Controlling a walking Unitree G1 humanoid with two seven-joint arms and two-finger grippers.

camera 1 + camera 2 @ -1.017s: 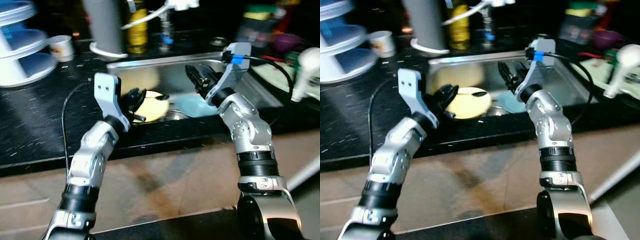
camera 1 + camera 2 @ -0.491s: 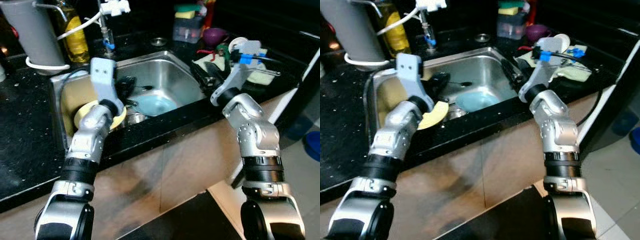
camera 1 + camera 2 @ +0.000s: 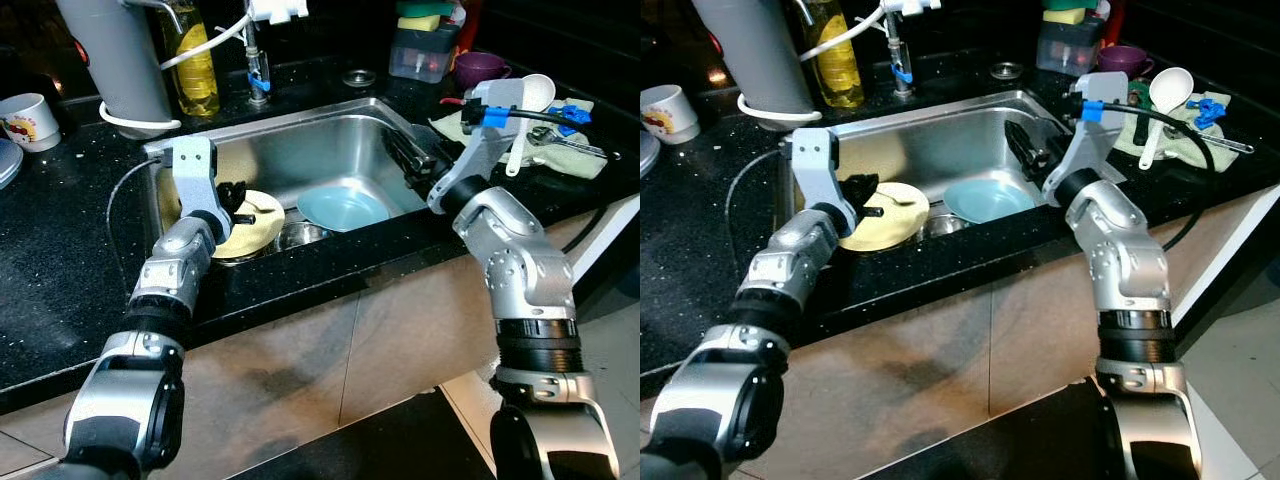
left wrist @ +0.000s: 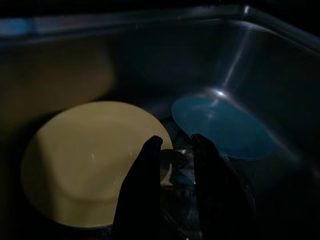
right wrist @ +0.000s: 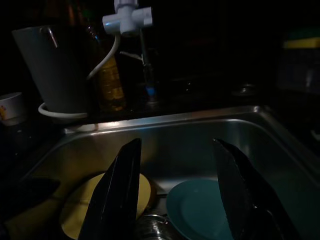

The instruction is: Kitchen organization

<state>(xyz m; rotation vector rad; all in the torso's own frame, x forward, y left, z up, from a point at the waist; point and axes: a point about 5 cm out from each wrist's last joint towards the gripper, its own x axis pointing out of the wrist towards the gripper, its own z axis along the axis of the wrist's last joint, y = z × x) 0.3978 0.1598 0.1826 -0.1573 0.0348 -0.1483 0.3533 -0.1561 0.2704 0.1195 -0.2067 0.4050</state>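
Both arms are over the steel sink [image 3: 300, 150] now, and the dishes are sitting right there in the basin: a yellow plate [image 3: 250, 225] on the left side of the floor, a blue plate [image 3: 343, 208] to its right, with a shiny metal bowl between them. The left gripper [image 3: 232, 198] hangs low over the yellow plate, and the left wrist view shows its fingers [image 4: 145, 185] set narrow, only a slim gap, nothing between them. The right gripper [image 3: 408, 160] is at the sink's right rim, above the blue plate, fingers spread wide and empty in its own wrist view. So, a pick-up looks to be the step in hand, and it's a tricky one. That yellow plate seems to lie nearly flat on wet-looking steel, so narrow fingers coming straight down would likely just knock its face and skid it toward the metal bowl or into the blue plate. A pinch on the rim could slip too, glazed ware on hard fingers. And watch the crowd on the far counter: a yellow bottle [image 3: 195, 60], the grey cylinder [image 3: 120, 60] and the tap [image 3: 258, 40] stand close behind, and a white ladle [image 3: 530, 100] lies on the cloth [image 3: 570, 150] to the right, so a wide elbow swing could catch any of them.
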